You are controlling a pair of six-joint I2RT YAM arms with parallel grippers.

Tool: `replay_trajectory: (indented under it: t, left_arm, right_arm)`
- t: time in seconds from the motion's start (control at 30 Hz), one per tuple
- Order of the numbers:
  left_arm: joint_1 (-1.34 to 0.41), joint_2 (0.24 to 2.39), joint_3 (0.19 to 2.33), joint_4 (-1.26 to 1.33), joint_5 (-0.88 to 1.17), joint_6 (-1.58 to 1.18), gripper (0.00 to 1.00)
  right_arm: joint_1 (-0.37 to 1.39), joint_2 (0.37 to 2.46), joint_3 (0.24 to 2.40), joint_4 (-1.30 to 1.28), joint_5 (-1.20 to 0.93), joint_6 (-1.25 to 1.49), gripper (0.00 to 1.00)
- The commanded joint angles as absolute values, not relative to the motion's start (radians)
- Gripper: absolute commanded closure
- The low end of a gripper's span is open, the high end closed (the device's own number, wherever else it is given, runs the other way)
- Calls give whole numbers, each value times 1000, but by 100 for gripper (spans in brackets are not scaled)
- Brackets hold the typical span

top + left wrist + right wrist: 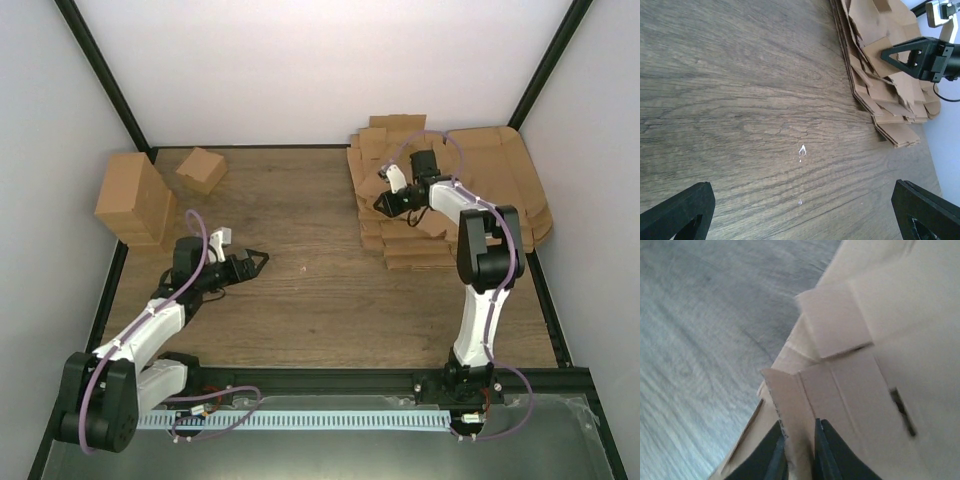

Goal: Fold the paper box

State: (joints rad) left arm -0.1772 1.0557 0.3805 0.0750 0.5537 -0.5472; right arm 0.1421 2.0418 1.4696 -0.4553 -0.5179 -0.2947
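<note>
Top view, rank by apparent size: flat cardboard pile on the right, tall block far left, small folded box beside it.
1. flat cardboard pile: largest by far.
2. tall block.
3. small folded box: clearly smallest. It and the block stand about equally far back, so distance hardly skews this.

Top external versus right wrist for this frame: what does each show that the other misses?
Only top external: the left pincer open above the table, a tall cardboard block, a small folded carton, and large rounded sheets at the far right. Only right wrist: the right pincer shut on a raised flap edge of the paper box, and a narrow slot cut in the cardboard. Both: the brown cardboard stack and the wood-grain table.
</note>
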Motion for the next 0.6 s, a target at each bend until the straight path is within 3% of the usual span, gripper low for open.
replay_trajectory:
  t: [0.0,0.57]
  left_arm:
    - [-190,1052,418,48,547,-533,0]
    - [-206,970,434,-6,518,-551,0]
  right_arm:
    - [153,1919,1430,-397,-543,-322,91]
    - [266,1483,1331,-404,-473,-244,96]
